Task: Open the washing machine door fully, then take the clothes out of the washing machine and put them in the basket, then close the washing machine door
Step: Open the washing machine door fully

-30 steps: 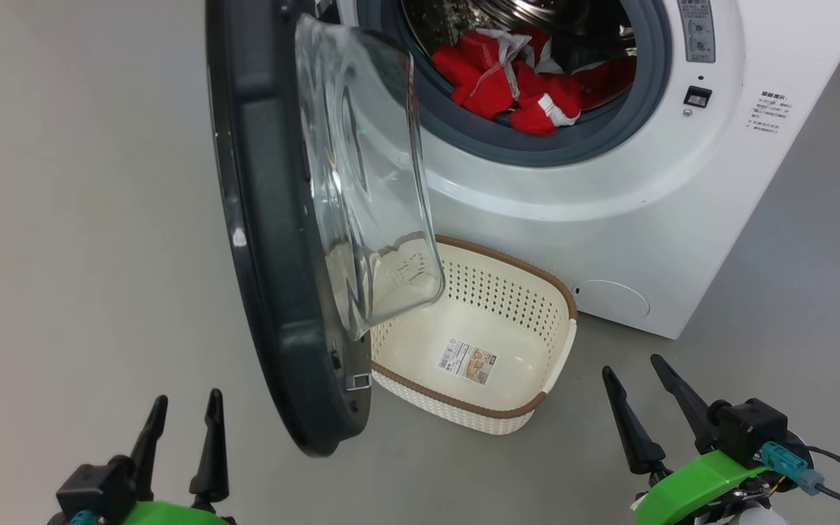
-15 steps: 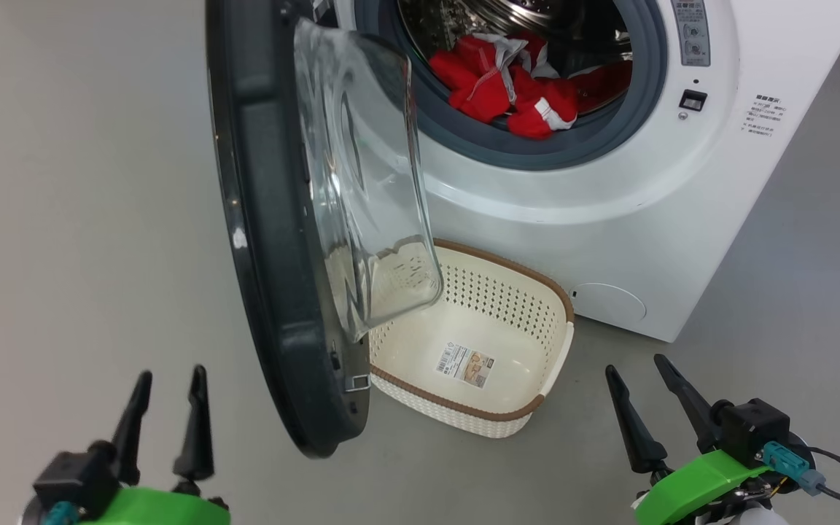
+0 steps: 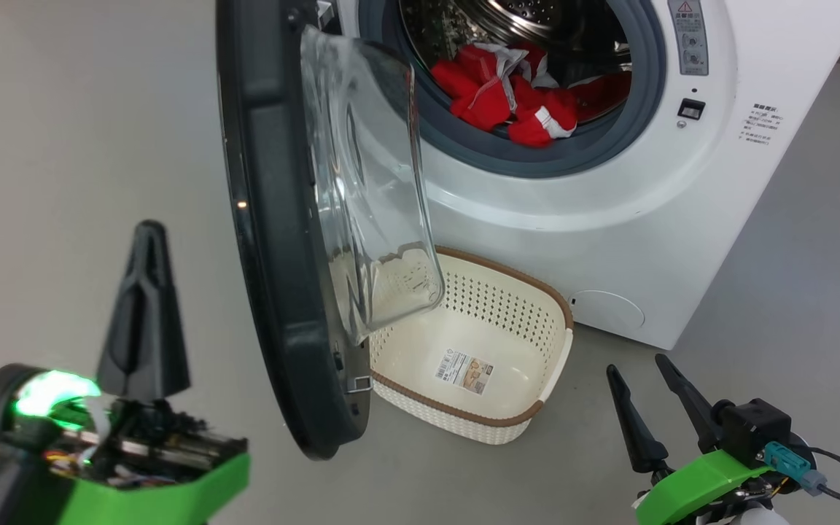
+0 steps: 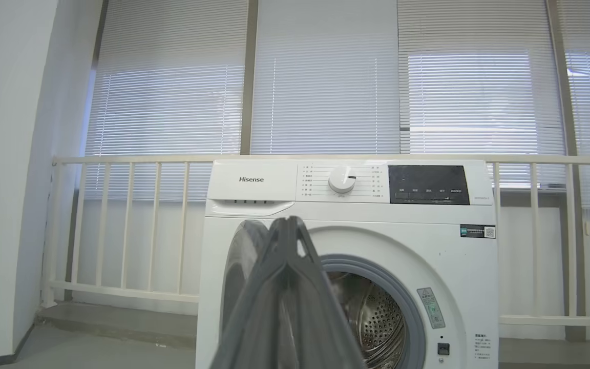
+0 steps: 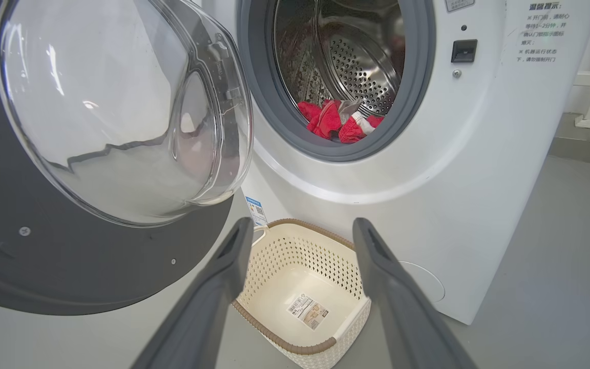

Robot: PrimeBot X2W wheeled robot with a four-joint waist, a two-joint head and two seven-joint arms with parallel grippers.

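Left claw is up from the low corner where I had it a second ago. Its two fingers, spread then, are now pressed flat together on nothing. Right claw sits as before at the lower right, fingers wide apart and empty. The washing machine door, the basket and the clothes lie as they did. Smooth grey floor carries everything. From the left wrist I see a white railing and closed window blinds behind the washing machine, with a white wall to one side. The door stands swung out, edge-on to my head camera, its black rim just right of the left claw with a gap between them. The red clothes are heaped at the front lip of the steel drum against the grey rubber ring, well beyond both claws. The basket stands on the floor close in front of the machine, below the drum opening. One corner is under the door's glass bowl. It lies between the door and the right claw, apart from the claw.
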